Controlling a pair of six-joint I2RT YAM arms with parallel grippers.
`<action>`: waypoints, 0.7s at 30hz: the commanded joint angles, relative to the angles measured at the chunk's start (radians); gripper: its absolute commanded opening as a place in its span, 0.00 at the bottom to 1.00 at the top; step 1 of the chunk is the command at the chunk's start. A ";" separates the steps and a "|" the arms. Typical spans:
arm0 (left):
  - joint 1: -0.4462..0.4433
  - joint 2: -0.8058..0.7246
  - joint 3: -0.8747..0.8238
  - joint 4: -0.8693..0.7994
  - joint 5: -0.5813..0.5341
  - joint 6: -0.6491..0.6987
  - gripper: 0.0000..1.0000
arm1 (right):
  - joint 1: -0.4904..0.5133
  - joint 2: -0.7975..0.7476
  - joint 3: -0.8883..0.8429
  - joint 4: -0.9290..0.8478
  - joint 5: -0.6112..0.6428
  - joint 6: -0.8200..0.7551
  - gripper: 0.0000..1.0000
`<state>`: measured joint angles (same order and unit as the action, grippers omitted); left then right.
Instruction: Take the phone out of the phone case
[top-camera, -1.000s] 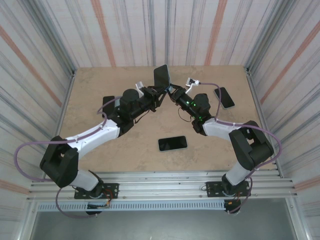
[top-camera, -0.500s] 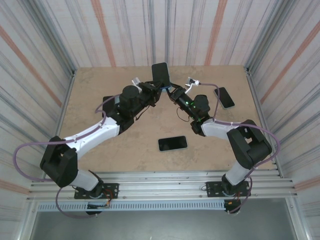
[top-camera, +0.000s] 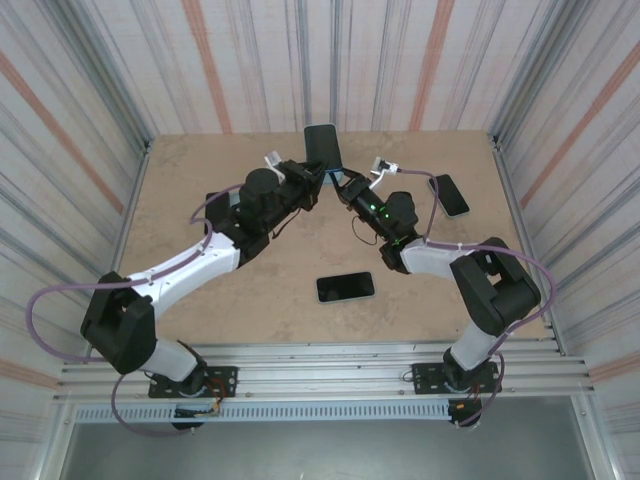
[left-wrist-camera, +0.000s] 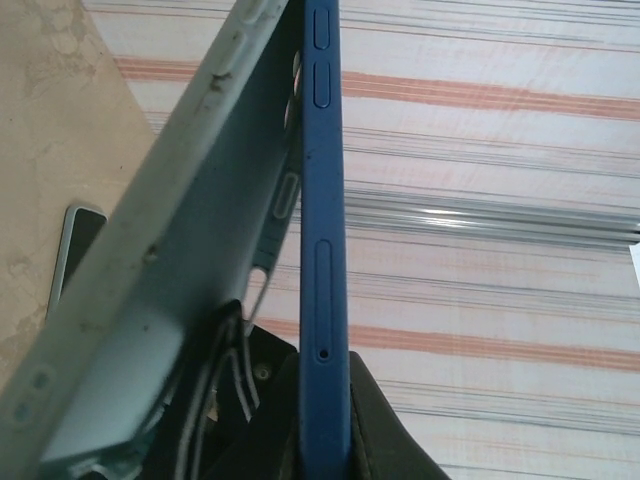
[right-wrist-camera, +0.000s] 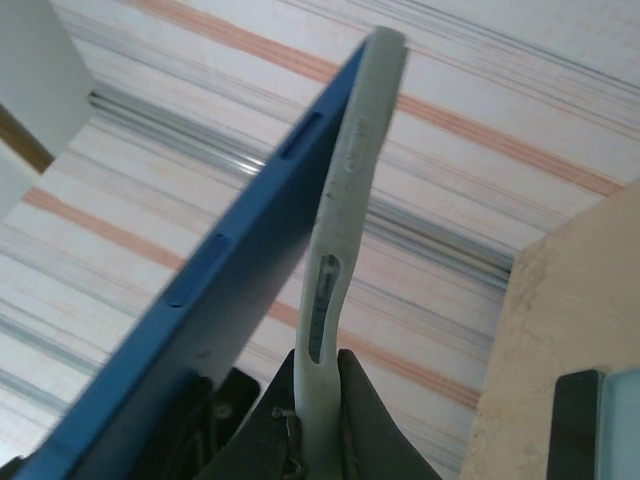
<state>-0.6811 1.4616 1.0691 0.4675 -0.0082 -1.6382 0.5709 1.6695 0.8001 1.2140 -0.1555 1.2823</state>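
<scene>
Aloft, the left gripper (left-wrist-camera: 325, 425) clamps the blue phone (left-wrist-camera: 322, 200); the right gripper (right-wrist-camera: 318, 400) pinches its half-peeled case (right-wrist-camera: 350, 150).

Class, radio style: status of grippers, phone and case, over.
Left gripper shut on blue phone. Right gripper shut on pale case. Case splayed off phone near grippers, joined at far end. Spare phone lies flat on table, apart.

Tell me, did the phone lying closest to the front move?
No. The phone stays in the same spot, just beyond the metal rail.

Both arms have black joints, white links (top-camera: 190, 266) and trailing purple cables (top-camera: 418, 169).
</scene>
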 joint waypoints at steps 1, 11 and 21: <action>-0.011 -0.044 0.052 0.026 0.012 0.060 0.08 | 0.015 -0.056 0.002 -0.156 0.054 -0.022 0.04; -0.004 -0.110 0.041 -0.021 0.081 0.102 0.08 | -0.004 -0.114 0.024 -0.462 0.184 -0.072 0.04; 0.152 -0.107 -0.077 -0.011 0.254 0.134 0.08 | -0.045 -0.143 -0.006 -0.480 0.150 -0.102 0.04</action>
<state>-0.5655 1.3743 1.0195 0.4122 0.1722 -1.5547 0.5297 1.5639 0.8009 0.7525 -0.0154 1.2175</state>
